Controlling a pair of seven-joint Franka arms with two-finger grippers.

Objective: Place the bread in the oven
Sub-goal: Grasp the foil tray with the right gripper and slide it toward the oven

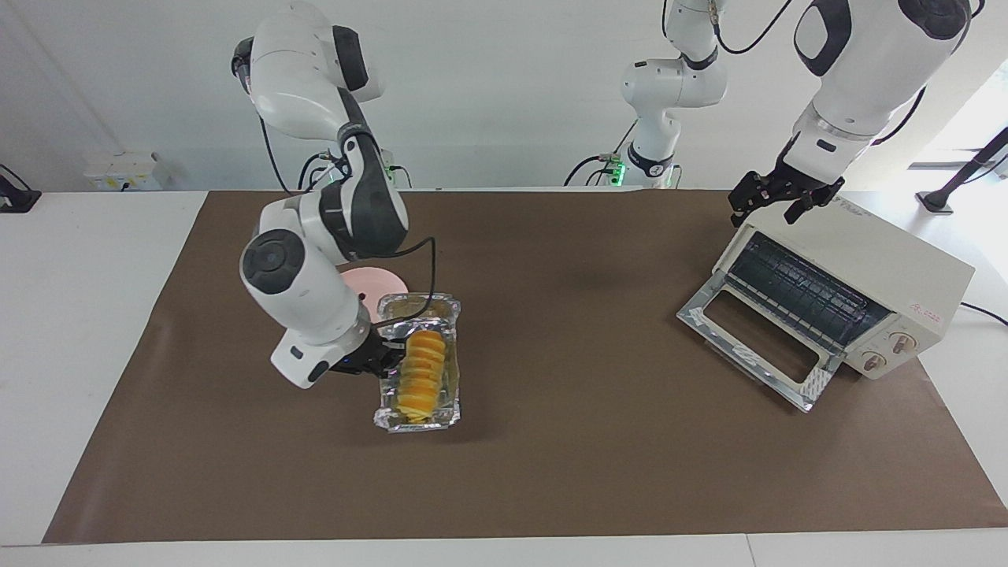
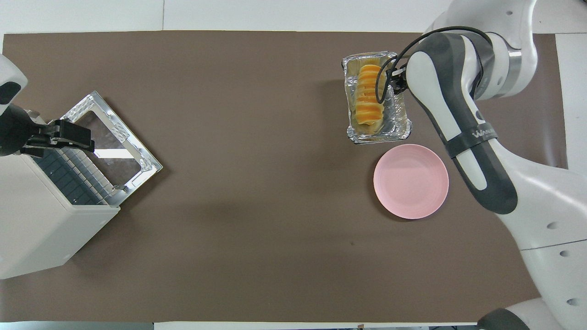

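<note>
Over the worktop toward the right arm's end, right gripper pinching the side wall of the foil tray; bread lies lengthwise inside it. Tray looks lifted clear of the brown mat, judging by the shadow under it. Gripping the tray rim rather than the loaf likely keeps the soft bread unsquashed and lets both go in together. Pink plate sits just beside the tray, nearer the robots.

Oven at the left arm's end, door dropped flat onto the mat, rack exposed, mouth angled toward mid-table. Left gripper hangs over the oven's top corner, fingers spread, waiting; probably steadying position.

Wide bare mat between tray and oven, nothing to dodge. Tight spot judged to be the door lip and the opening's height against the tray's crinkled rim.
</note>
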